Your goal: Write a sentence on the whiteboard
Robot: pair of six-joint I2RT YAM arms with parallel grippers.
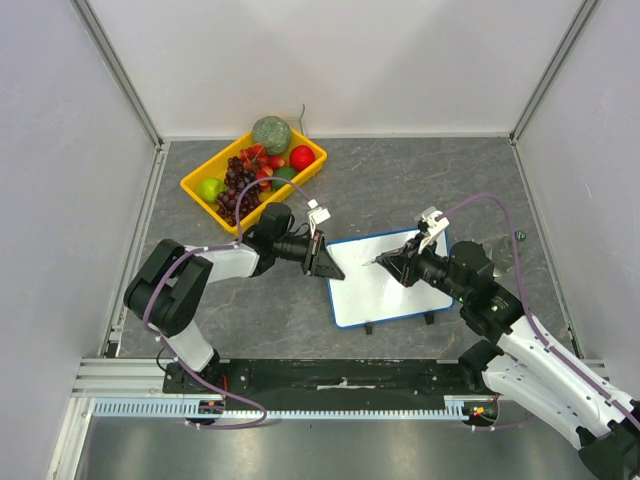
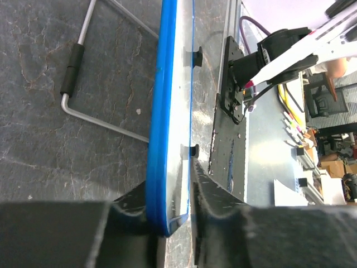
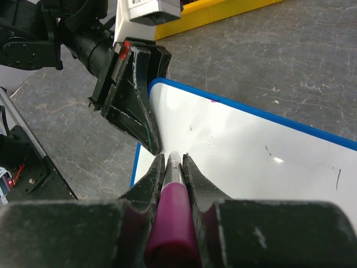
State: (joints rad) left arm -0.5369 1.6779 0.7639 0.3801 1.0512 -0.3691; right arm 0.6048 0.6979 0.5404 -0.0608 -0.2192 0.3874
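Note:
The whiteboard (image 1: 395, 290), white with a thin blue rim, stands tilted on the grey table between the arms. My left gripper (image 1: 333, 270) is shut on its left edge; in the left wrist view the blue rim (image 2: 162, 111) runs between my fingers (image 2: 170, 195). My right gripper (image 1: 387, 262) is shut on a marker (image 3: 174, 218) with a magenta body. The marker tip points at the board's left part (image 3: 251, 151), close to the left gripper (image 3: 131, 106). No sentence shows on the board, only a few small specks and a tiny pink mark (image 3: 213, 100) at its rim.
A yellow bin (image 1: 196, 193) of fruit stands at the back left, beside the left arm. A bent metal wire stand (image 2: 106, 123) props the board up from behind. A small dark object (image 1: 519, 236) lies at the right. Walls enclose the table.

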